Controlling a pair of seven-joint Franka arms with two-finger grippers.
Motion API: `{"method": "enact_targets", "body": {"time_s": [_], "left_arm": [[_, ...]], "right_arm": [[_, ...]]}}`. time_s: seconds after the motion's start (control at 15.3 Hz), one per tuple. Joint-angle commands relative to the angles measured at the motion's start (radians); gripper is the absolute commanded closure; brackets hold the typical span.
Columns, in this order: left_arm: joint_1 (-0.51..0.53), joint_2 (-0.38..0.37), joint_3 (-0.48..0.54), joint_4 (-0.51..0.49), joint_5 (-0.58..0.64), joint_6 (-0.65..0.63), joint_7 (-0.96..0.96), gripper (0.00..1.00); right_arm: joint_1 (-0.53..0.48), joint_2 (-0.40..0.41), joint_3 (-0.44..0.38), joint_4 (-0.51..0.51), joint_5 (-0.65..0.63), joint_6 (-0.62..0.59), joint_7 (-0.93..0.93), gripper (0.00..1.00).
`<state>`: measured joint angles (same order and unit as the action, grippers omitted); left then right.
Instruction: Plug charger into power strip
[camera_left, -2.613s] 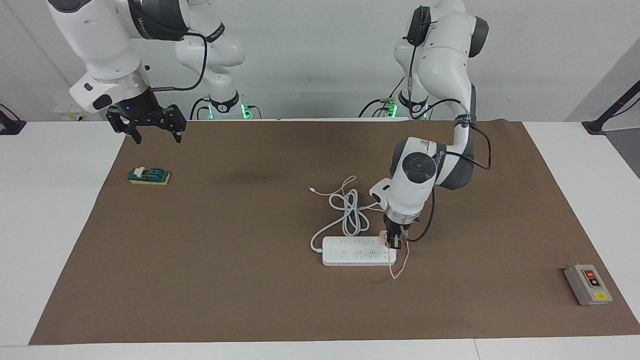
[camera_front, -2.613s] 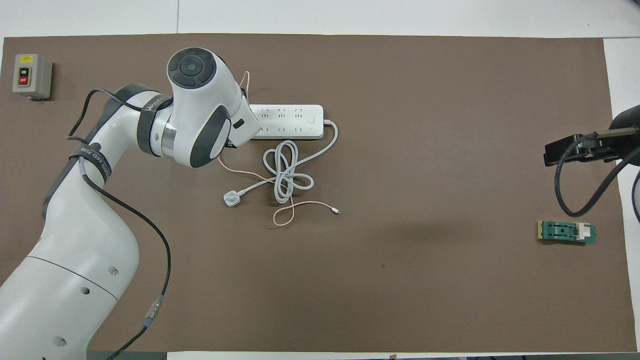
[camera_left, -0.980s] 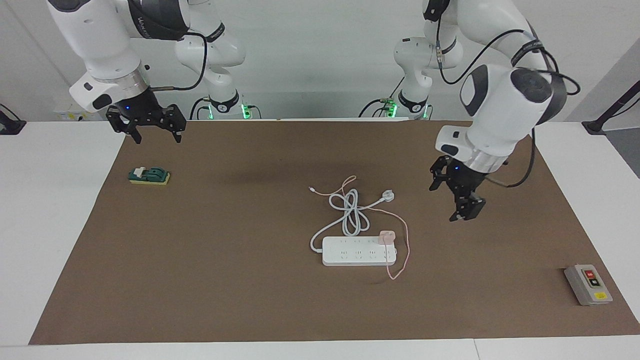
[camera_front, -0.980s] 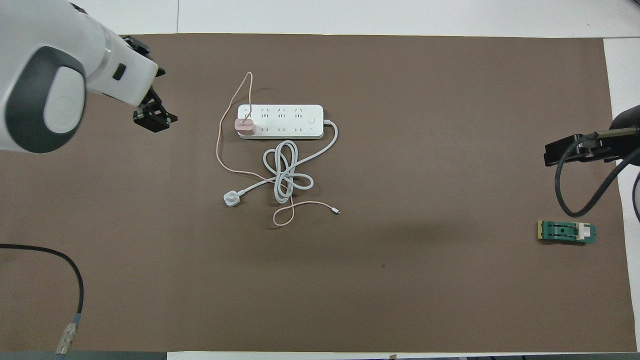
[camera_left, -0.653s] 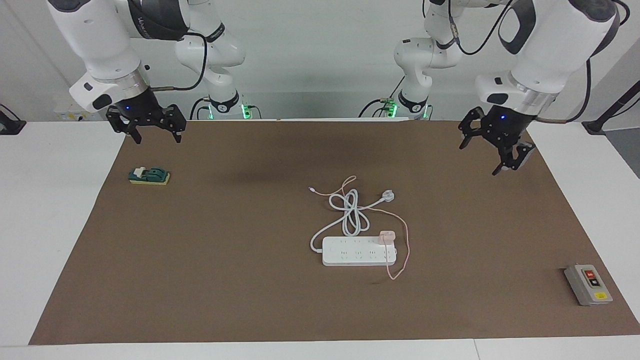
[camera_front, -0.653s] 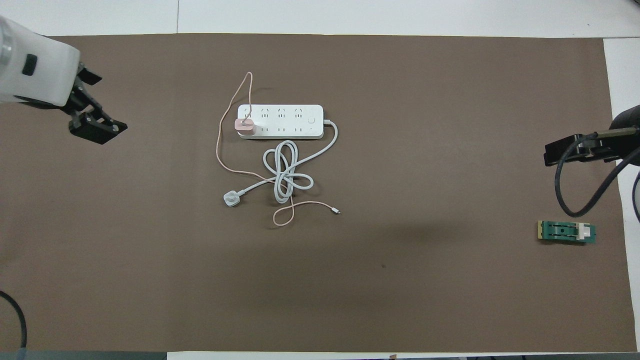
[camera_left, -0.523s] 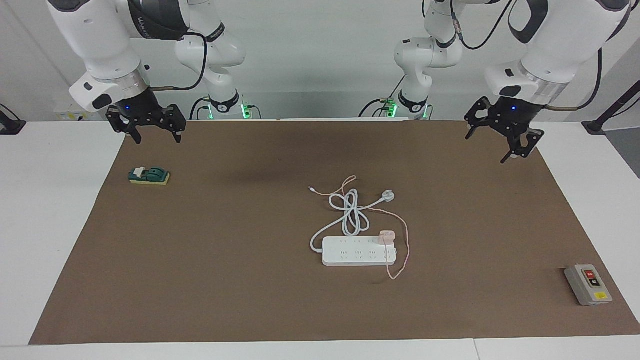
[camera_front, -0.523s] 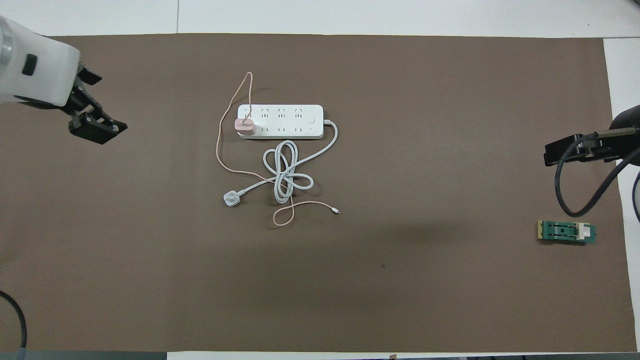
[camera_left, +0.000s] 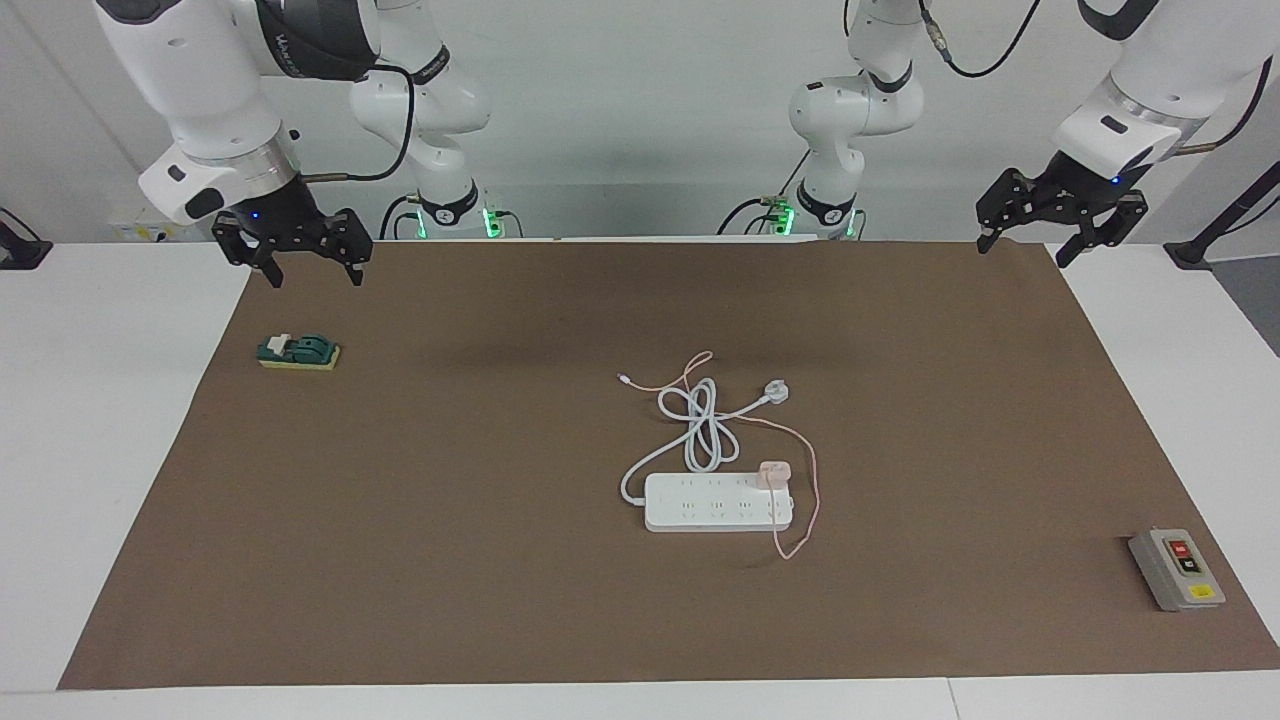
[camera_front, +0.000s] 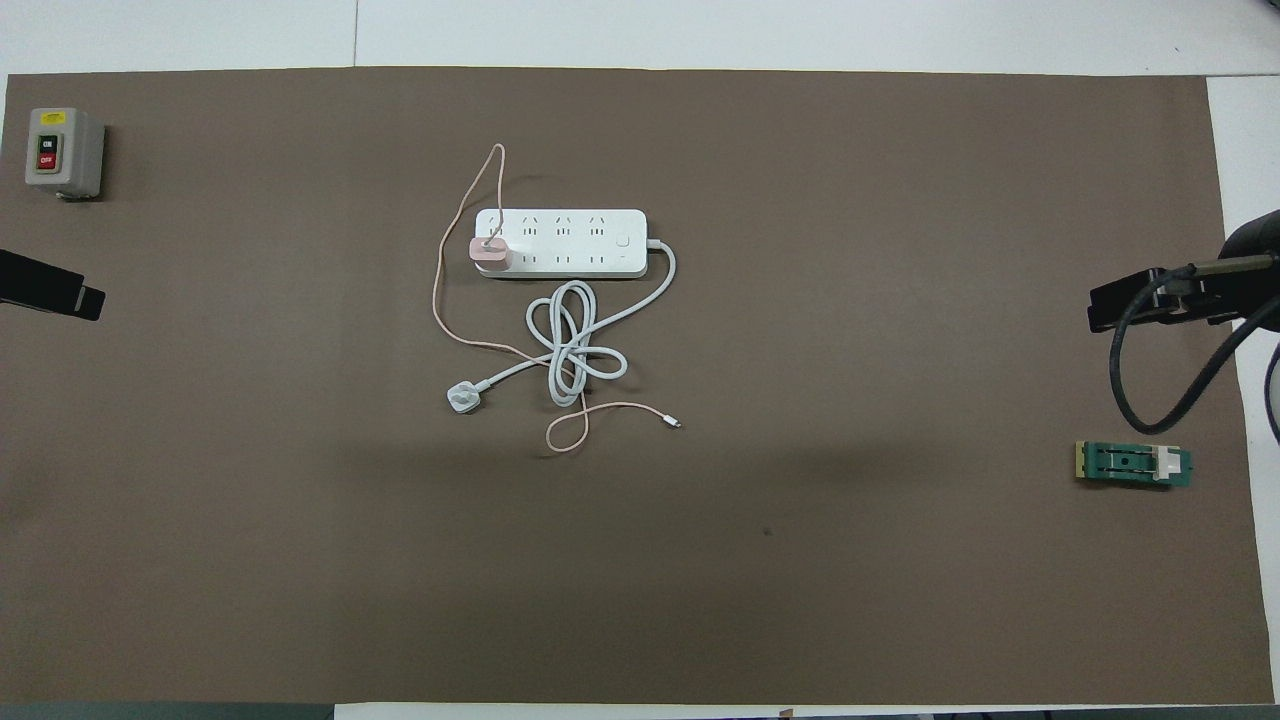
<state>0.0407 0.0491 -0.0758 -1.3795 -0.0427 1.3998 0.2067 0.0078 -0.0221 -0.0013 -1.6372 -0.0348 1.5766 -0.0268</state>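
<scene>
Charger (camera_left: 774, 473) is seated upright in the power strip (camera_left: 718, 502), at the strip's end toward the left arm's end of the table, in the row nearer the robots. It is seen as a small pale-pink cube. Its thin pink cable (camera_left: 808, 500) is looped off that end of the strip, touching the mat farther from the robots, then run back toward the robots past the strip; its small connector tip (camera_front: 677, 424) is laid loose on the mat.

Near to far: the cable tip and the round white plug (camera_front: 461, 398) are closest to the robots, then the coiled thick white cord (camera_front: 573, 345), then the strip lying flat around mid-table on the brown mat (camera_left: 500, 600).

Elsewhere, a green-and-yellow block (camera_left: 298, 352) is laid toward the right arm's end and a grey button box (camera_left: 1176, 569) toward the left arm's end, both well apart from the strip.

Left gripper (camera_left: 1062, 235) is held raised over the mat at its own end, fingers spread wide, nothing held. Right gripper (camera_left: 294, 262) is held raised over the mat near the green block, also spread wide and empty, arm waiting.
</scene>
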Motion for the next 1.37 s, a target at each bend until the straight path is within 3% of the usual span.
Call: {"method": "enact_targets", "body": {"time_s": [0.0, 0.26, 0.46, 0.59, 1.05, 1.31], "left_arm": [[0.034, -0.04, -0.007, -0.032, 0.021, -0.01, -0.058, 0.0], [0.025, -0.063, -0.016, -0.062, 0.021, -0.027, -0.249, 0.0], [0.022, -0.09, -0.019, -0.111, 0.023, -0.039, -0.253, 0.0], [0.022, -0.115, -0.019, -0.166, 0.02, 0.019, -0.276, 0.0], [0.031, 0.007, -0.065, -0.098, 0.037, 0.004, -0.271, 0.0], [0.022, -0.026, -0.059, -0.078, 0.032, 0.004, -0.27, 0.0]], "right_arm": [[-0.008, -0.019, 0.009, -0.016, -0.004, 0.003, 0.016, 0.0], [-0.009, -0.019, 0.009, -0.016, -0.004, 0.003, 0.016, 0.0], [-0.008, -0.019, 0.009, -0.016, -0.004, 0.003, 0.016, 0.0], [-0.008, -0.018, 0.009, -0.016, -0.004, 0.003, 0.016, 0.0], [-0.008, -0.018, 0.009, -0.016, -0.004, 0.006, 0.018, 0.0], [-0.008, -0.018, 0.009, -0.016, -0.004, 0.006, 0.018, 0.0]]}}
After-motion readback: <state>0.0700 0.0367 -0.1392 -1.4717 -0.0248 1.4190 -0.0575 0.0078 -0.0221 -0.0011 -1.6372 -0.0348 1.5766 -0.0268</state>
